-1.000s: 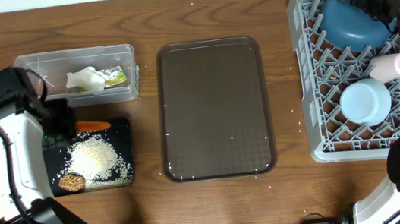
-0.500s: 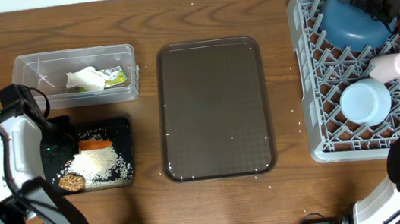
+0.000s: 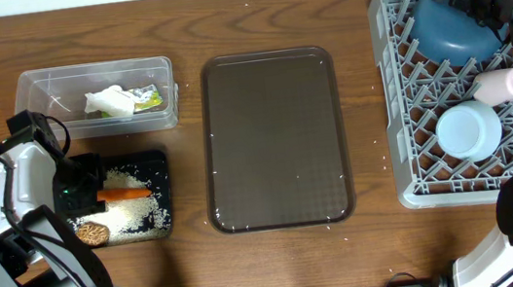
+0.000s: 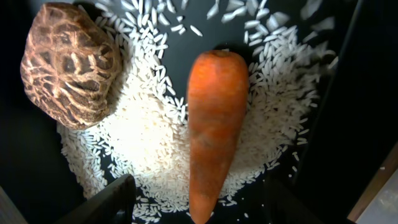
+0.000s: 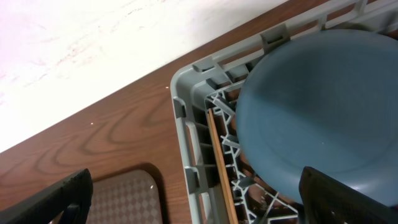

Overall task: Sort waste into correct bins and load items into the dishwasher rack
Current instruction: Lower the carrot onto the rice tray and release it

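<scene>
Green-yellow print on the wrapper (image 3: 122,101) is too small to read.

The carrot (image 4: 214,124) lies on the rice (image 4: 149,137) in the shallow tray (image 3: 155,159), the food lump (image 4: 68,65) just beside.

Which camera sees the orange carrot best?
The left wrist view: the carrot looks big and close, lying on the rice beside the brown lump. Overhead shows it tiny in the black tray. The right wrist view misses it.
</scene>
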Available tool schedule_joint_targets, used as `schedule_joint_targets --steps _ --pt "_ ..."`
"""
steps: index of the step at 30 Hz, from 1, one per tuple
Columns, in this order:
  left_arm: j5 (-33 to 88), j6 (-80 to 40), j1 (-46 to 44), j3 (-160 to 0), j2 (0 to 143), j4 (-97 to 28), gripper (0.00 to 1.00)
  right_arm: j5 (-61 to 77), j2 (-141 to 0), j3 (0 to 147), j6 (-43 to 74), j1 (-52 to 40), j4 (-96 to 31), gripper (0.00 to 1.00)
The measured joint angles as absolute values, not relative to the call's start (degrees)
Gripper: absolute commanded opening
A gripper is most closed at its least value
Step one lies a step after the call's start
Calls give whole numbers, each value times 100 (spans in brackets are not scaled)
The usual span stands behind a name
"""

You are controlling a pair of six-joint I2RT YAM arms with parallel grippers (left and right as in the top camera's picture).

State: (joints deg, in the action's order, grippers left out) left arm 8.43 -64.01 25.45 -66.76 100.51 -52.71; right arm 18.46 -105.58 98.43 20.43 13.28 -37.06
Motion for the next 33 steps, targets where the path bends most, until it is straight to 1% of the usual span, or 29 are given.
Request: schedule_joint_targets --steps 12,18,22,26,28,30,33 --pt "812 -6055 2545 -6676 9830 -5398 68 1848 -10558 9843 2043 1328 -3706 99" --pt "812 -5966 2543 -6676 8820 -5509 68 1848 -10558 9843 2043 1328 -3706 99" --pt "812 -5944 2506 -6676 7894 -5518 70 1846 -10558 9843 2043 1328 -3704 99" --pt "816 -5739 2322 -6676 6748 -5404 75 1848 -10558 9843 2043 1328 -3706 99" --pt "816 -5553 2239 -6678 6167 -5264 89 1846 -10558 9843 2043 1328 -3704 99" --pt "808 -5428 2228 -6676 5677 -5142 98 1846 -10558 9843 2040 1328 -3704 99" --pt "725 -5352 2228 -6678 5004 -5022 98 1846 -10558 9843 2043 1328 -3704 99"
